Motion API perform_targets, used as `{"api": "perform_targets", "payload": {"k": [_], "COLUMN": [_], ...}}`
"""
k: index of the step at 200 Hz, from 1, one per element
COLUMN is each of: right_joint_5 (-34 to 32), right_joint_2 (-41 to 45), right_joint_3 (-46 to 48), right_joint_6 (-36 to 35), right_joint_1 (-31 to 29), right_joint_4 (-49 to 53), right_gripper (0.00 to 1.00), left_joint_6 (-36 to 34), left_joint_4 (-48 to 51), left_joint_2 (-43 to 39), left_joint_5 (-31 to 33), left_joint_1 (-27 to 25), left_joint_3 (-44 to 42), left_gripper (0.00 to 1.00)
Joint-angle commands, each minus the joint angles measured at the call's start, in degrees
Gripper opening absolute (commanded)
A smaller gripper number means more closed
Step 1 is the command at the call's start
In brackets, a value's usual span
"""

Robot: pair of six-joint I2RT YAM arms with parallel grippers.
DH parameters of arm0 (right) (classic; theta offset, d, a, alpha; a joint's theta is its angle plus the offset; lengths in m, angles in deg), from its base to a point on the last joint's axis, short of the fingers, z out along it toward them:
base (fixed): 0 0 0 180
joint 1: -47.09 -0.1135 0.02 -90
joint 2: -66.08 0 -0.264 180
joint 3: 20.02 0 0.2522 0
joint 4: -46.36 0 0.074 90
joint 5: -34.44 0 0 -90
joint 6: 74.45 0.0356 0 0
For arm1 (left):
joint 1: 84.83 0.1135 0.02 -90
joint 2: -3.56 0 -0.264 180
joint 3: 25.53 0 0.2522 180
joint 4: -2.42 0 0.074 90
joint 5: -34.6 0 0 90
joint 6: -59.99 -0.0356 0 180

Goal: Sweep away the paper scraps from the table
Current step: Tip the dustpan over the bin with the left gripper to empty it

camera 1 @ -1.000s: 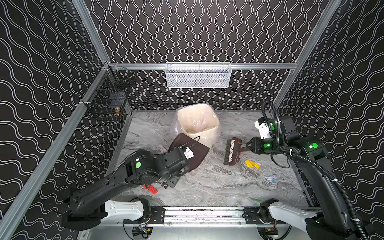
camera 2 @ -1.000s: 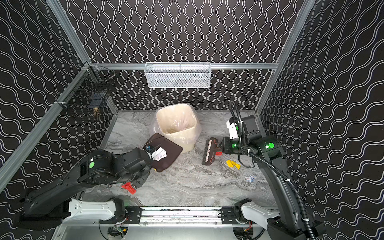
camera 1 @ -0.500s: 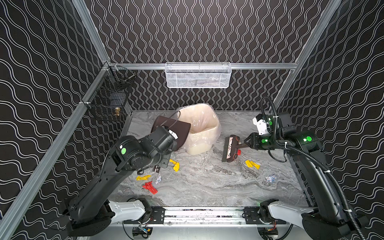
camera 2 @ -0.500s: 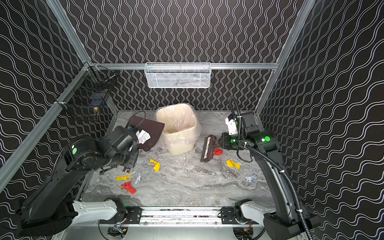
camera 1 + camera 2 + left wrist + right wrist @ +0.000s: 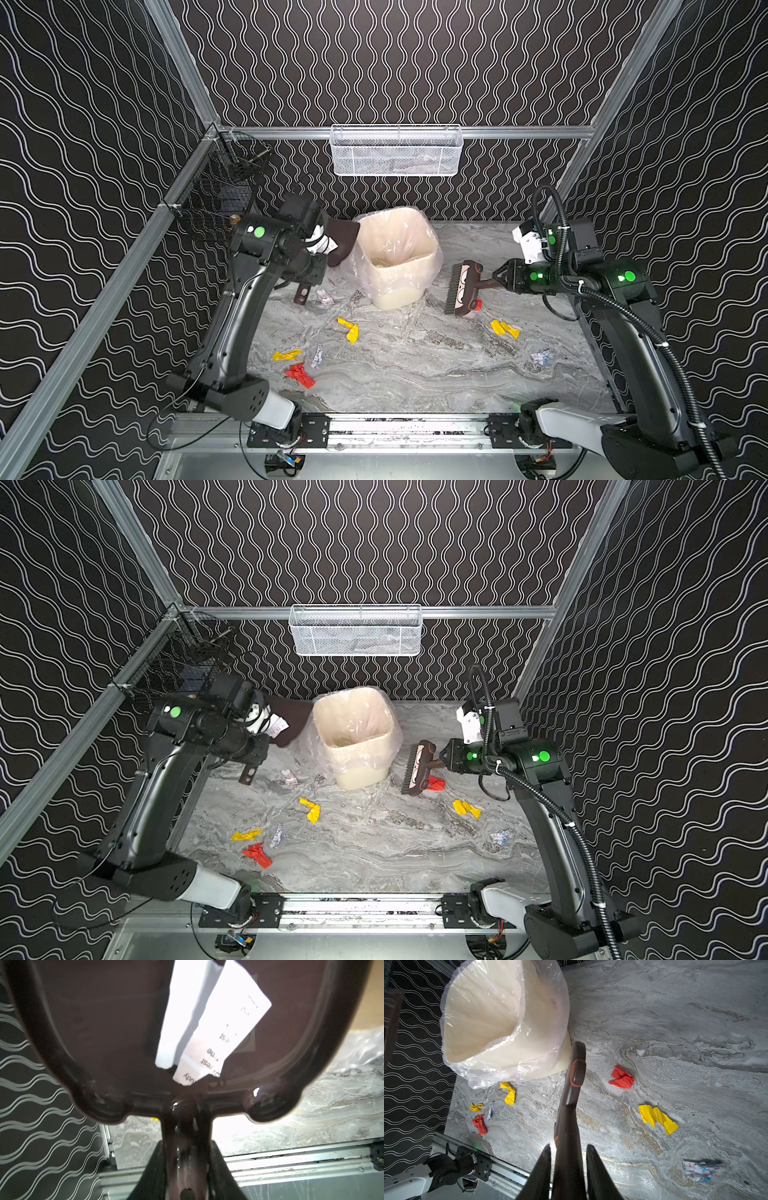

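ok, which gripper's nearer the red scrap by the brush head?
Right. The right gripper, clamping the brush, is just beside that red scrap; left gripper holds the dustpan past the bin.

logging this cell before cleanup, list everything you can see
table: 1, grey-white marble, under everything
scraps: 8 seen, 3 yellow, 2 red, 3 white printed, loose on table, mostly in front of bin
bin: 1, cream with clear liner, rear middle of table
dustpan: 1, dark brown with white printed scrap in it, raised left of bin
brush: 1, dark brown, right of bin
white basket: 1, white mesh, on rear rail
black basket: 1, black wire, on left rail
left gripper: 1, black, shut on dustpan handle
right gripper: 1, black, shut on brush handle
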Motion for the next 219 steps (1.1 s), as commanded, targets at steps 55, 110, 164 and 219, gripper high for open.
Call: {"api": "perform_targets", "payload": {"k": [55,110,164,219], "right_joint_5": [-3.11,-2.78,-1.94,-1.66], "right_joint_2": [2.55,2.69,2.62,3.92], "right_joint_3": [1.59,0.94,0.75,3.46], "right_joint_6": [-0.76,-1.94,-2.70,-3.37], "right_joint_1": [0.09,0.09,0.12,0.26], "right_joint_4": [2.37,5.27,6.25,5.33], "right_gripper": [0.00,0.00,0.00,0.00], "left_joint_6": [-4.31,-7.39,-11.16,-15.54], "left_joint_4": [3.56,4.43,4.39,4.17], "left_joint_2": [13.93,17.15,19.91,18.97], "left_joint_5": [15.36,30.78,48.99,68.25], "left_joint_1": [-8.67,-15.59,-20.35,-28.72], "left_joint_3": [14.02,16.69,13.87,4.54], "left_gripper": [0.00,0.00,0.00,0.00]}}
